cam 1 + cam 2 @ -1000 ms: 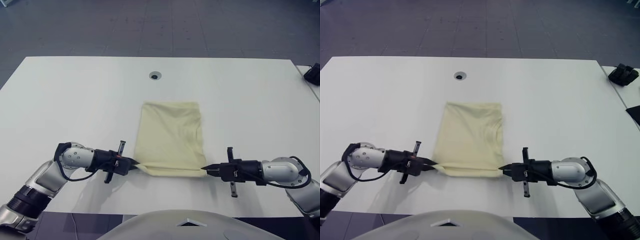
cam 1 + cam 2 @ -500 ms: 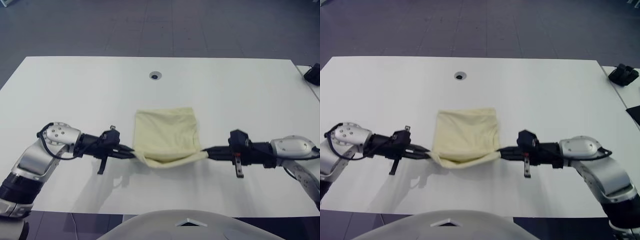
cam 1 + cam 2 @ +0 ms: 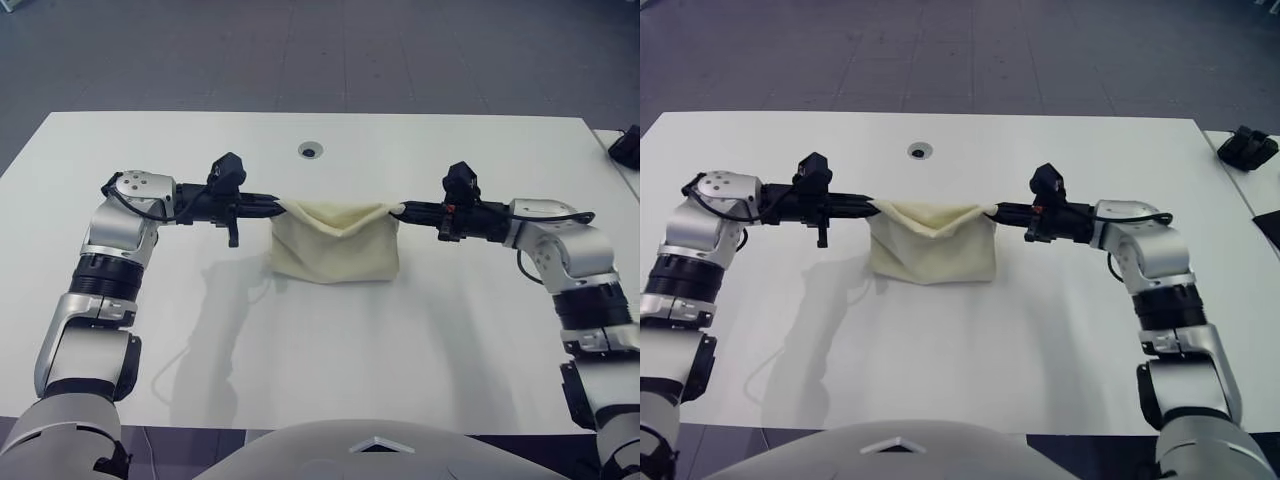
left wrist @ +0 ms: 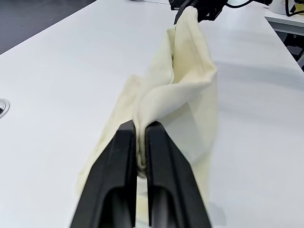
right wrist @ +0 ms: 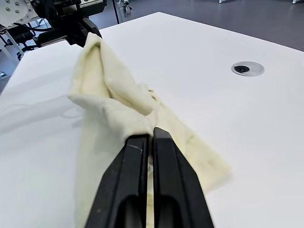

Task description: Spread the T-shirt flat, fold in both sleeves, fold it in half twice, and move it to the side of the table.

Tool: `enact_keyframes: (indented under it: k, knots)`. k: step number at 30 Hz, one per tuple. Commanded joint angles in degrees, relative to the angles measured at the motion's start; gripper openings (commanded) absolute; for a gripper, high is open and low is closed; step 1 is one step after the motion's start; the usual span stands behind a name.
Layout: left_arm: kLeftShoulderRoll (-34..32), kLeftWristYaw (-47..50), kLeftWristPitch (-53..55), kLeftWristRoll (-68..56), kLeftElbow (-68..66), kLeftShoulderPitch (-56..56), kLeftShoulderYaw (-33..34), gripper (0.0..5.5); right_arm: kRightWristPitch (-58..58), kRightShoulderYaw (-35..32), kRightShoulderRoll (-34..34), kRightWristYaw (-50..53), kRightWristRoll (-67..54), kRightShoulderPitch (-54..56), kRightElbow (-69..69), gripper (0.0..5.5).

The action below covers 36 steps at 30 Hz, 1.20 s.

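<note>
Two grippers (image 4: 140, 129) (image 5: 151, 136) tight on T-shirt (image 3: 335, 255)

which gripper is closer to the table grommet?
Left. The left gripper, shut on one T-shirt corner, sits just short of the grommet, slightly to its left; the right gripper holds the other corner farther off to the grommet's right.

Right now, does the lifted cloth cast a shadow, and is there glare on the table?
Left wrist view: the T-shirt throws a soft shadow on the table beside it. Right wrist view: likewise. Left eye view: table evenly lit, no glare.
</note>
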<state>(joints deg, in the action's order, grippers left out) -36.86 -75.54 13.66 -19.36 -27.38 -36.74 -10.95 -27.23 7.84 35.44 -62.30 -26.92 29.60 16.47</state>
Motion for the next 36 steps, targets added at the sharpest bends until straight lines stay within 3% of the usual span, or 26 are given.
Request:
enact_keyframes:
  k: [1, 9, 18, 23, 29, 36]
  knots:
    - [0.71, -0.76, -2.92, 3.31, -5.29, -1.34, -0.06, 0.06, 3.87, 0.63, -3.01, -0.47, 4.14, 3.03, 9.16, 0.00]
    - [6.91, 3.86, -8.23, 9.03, -16.71, -5.94, 0.03, 0.06, 8.73, -0.53, -7.16, -0.05, 8.48, 5.77, 21.08, 0.00]
    - [9.26, 11.05, -11.43, 13.46, -24.43, -8.57, 1.36, 0.06, 11.63, -2.95, -9.21, 2.04, 10.90, 6.09, 25.08, 0.00]
    - [12.51, 21.85, -10.46, 12.77, -29.52, -11.76, 6.02, 1.09, 14.22, -7.61, -11.72, 12.38, 11.38, 6.16, 26.63, 0.75]
    - [12.57, 24.92, -7.97, 10.57, -23.50, -8.98, 10.35, 2.08, 16.46, -10.91, -13.80, 18.89, 11.80, 7.38, 23.28, 1.71]
    - [11.91, 30.03, -7.97, 13.87, -10.91, -0.81, 9.22, 3.24, 26.10, -0.47, -15.74, 9.36, 18.31, 6.88, 17.12, 2.83]
